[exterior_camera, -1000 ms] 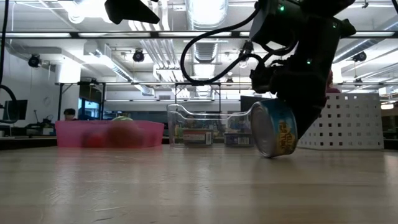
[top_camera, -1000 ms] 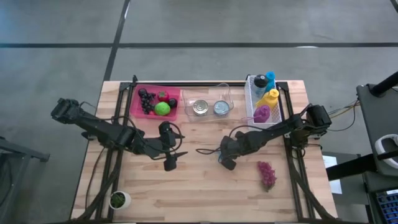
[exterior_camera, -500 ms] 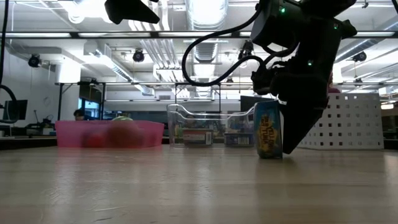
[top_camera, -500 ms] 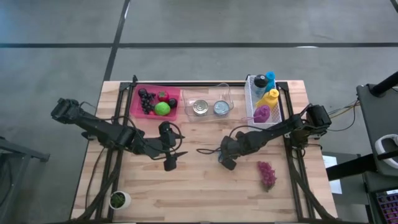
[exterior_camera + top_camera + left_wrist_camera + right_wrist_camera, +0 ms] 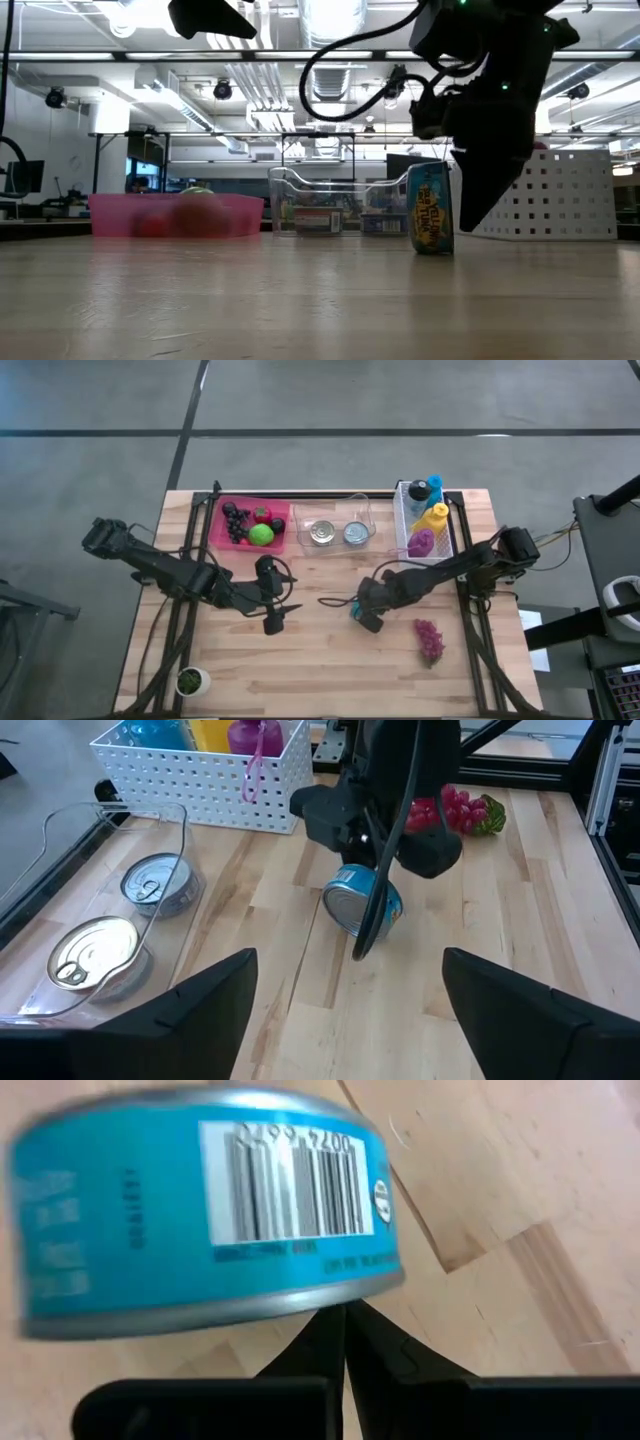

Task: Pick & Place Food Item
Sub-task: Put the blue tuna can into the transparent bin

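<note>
A blue tuna can [image 5: 432, 210] stands on its curved wall on the table, about the middle, with its silver end [image 5: 352, 908] facing my left gripper. My right gripper [image 5: 346, 1318] is shut. It slants down just to the right of the can [image 5: 355, 606], with its tips by the can's lower rim. My left gripper [image 5: 345, 1020] hangs open above the table left of the middle [image 5: 275, 618], pointing at the can with nothing between its fingers. My right gripper's shut fingertips [image 5: 335, 1330] meet the edge of the can's rim [image 5: 300, 1302] in the wrist view. They come slanting down from the table's right. I cannot tell whether they touch the can or stand just beside it.
At the back stand a pink tray of fruit [image 5: 222, 532], a clear bin [image 5: 362, 510] with two silver cans, and a white basket [image 5: 403, 525] with bottles. A bunch of grapes [image 5: 429, 640] lies right of the can. A small potted plant [image 5: 190, 680] sits near left.
The can, first leaning with its end face tipped up beside my right gripper, has come upright onto its curved wall and stays there. Both arms have kept their places.
</note>
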{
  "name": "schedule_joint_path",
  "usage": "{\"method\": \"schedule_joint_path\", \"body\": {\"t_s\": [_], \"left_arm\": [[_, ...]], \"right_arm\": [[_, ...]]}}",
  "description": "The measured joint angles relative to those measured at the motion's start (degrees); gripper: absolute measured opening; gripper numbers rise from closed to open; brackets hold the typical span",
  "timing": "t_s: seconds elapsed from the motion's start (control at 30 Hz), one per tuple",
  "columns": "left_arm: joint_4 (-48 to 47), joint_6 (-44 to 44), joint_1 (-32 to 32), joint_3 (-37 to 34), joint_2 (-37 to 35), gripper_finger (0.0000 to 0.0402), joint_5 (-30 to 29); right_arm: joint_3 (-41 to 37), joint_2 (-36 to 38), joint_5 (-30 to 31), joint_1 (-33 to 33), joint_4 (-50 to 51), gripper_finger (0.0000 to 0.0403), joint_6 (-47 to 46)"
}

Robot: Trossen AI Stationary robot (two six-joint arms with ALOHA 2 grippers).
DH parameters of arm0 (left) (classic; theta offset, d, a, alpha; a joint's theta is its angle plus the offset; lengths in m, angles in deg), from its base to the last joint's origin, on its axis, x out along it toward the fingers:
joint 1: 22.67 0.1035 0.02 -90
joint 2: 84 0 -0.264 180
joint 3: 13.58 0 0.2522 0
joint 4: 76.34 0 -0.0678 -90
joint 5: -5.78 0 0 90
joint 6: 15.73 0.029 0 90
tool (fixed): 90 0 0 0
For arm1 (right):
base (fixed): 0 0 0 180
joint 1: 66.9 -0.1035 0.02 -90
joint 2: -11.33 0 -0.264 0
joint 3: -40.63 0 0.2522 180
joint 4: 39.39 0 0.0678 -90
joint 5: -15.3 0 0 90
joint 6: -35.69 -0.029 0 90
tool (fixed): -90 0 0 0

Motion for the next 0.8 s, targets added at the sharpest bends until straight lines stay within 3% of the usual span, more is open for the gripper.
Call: {"method": "schedule_joint_path", "body": {"t_s": [0.8], "left_arm": [[-0.4,0.0,0.0,0.0,0.0,0.0305,0.0]], "right_arm": [[0.0,13.6,5.4,-6.0,4.9,0.0008,1.3]]}}
